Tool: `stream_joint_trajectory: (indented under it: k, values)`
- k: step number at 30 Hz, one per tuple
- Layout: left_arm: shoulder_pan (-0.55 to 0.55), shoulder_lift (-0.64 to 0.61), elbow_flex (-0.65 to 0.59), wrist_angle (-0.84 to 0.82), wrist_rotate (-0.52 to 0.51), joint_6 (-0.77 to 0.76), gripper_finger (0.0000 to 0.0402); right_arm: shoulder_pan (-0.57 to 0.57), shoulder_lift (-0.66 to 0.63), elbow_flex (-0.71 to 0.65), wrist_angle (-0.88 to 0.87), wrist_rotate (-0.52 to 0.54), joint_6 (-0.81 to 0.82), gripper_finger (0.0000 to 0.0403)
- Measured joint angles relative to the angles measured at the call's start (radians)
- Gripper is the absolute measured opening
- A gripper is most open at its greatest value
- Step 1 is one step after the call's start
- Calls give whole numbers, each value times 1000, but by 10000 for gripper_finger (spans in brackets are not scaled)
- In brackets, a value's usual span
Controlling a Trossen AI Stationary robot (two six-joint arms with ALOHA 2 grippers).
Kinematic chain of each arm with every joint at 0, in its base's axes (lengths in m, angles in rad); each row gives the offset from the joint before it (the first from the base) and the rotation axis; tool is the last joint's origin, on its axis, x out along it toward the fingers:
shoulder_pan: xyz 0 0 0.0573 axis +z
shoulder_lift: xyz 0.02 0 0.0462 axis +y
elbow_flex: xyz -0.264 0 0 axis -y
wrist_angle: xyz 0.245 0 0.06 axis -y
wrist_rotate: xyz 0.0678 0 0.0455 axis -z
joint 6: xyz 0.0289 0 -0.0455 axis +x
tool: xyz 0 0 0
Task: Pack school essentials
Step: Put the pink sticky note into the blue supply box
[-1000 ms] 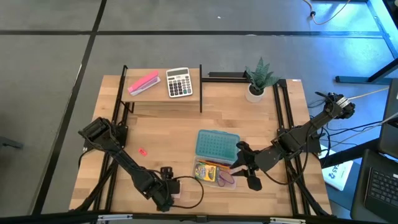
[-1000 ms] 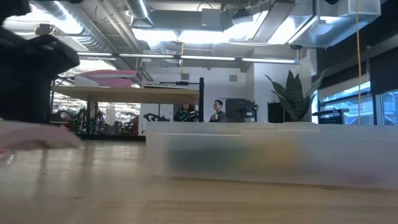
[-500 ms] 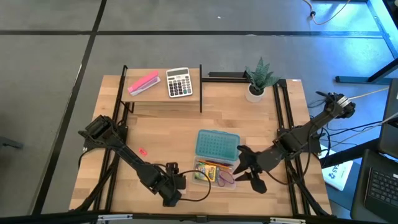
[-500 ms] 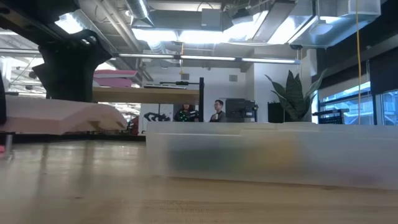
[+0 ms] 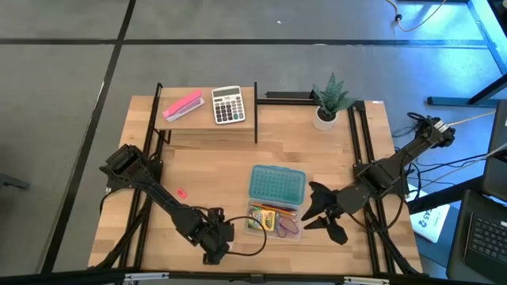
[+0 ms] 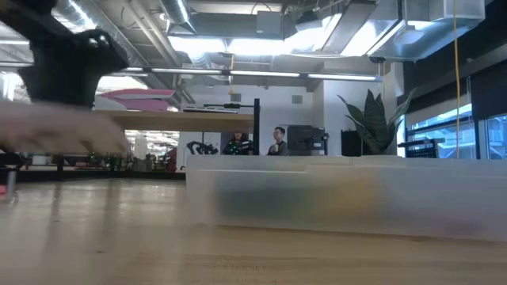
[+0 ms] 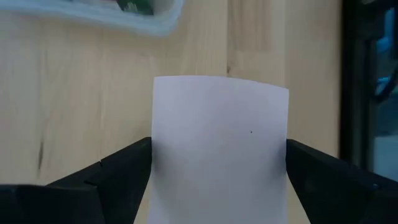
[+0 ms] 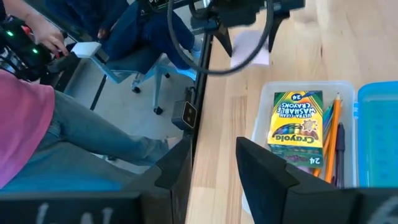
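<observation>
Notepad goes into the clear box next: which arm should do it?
Left. The left gripper already holds the pink notepad just beside the clear box. The right gripper hangs open and empty on the box's other side.

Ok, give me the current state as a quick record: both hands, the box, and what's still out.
left hand: shut on pink notepad, just left of the clear box
right hand: open, empty, right of the box
clear box: holds crayon box, pencil, scissors
blue lid: off, behind the box
still out: small red piece on the table
</observation>
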State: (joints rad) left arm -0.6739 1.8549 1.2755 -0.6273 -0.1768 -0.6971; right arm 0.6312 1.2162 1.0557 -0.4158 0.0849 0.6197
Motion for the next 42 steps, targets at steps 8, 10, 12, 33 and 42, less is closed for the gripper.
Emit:
stream_joint_trajectory:
  k: [8, 10, 12, 33, 42]
  values:
    - [42, -103, 0, -32, -79, 67, 344, 0, -1, 0, -18, 0, 0, 129]
    - [72, -113, 7, -35, -79, 97, 344, 0, -1, 0, -22, 0, -1, 129]
    - [104, -114, 27, -42, -81, 144, 344, 0, -2, 0, -40, 0, 3, 129]
    - [288, 30, 112, 442, -94, 533, 344, 8, -3, 0, -222, 0, 120, 129]
    - [315, 140, 112, 690, -71, 577, 344, 8, -40, 0, -269, 46, 132, 129]
